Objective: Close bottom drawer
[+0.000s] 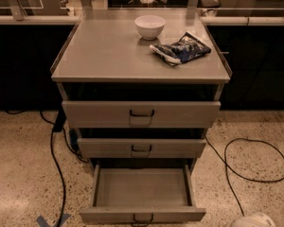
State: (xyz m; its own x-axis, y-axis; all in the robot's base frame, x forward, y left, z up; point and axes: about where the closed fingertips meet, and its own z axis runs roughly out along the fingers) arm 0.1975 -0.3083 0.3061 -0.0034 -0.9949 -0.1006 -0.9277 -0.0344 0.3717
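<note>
Since only the one camera view is to hand, everything is placed against the cabinet (109,51), seen from in front and above. At the foot of the cabinet the bottom drawer (142,188) stands pulled far out over the floor (19,174). Its shallow tray is bare inside, and its low front, with the small dark handle (142,219), is at the lower edge of the view. Above it the middle drawer (180,148) and the top drawer (94,113) project only a little from the cabinet, so the bottom one alone needs a long push.

On the cabinet's top, toward the back, sit a white bowl (149,26) and, just to its right, a dark blue packet (181,48). Neither is near the drawers or bears on the job.

The end effector (255,220) shows only as a pale rounded shape low and to the right of the cabinet, apart from the drawer front. Whether it is open or closed I cannot tell. It is probably kept low because the drawer front is near the floor, and it would have to come across to that front to push squarely.

A black cable (255,160) loops on the floor right of the cabinet, beside the likely approach, and could snag. Another cable (54,160) trails down the left side.
</note>
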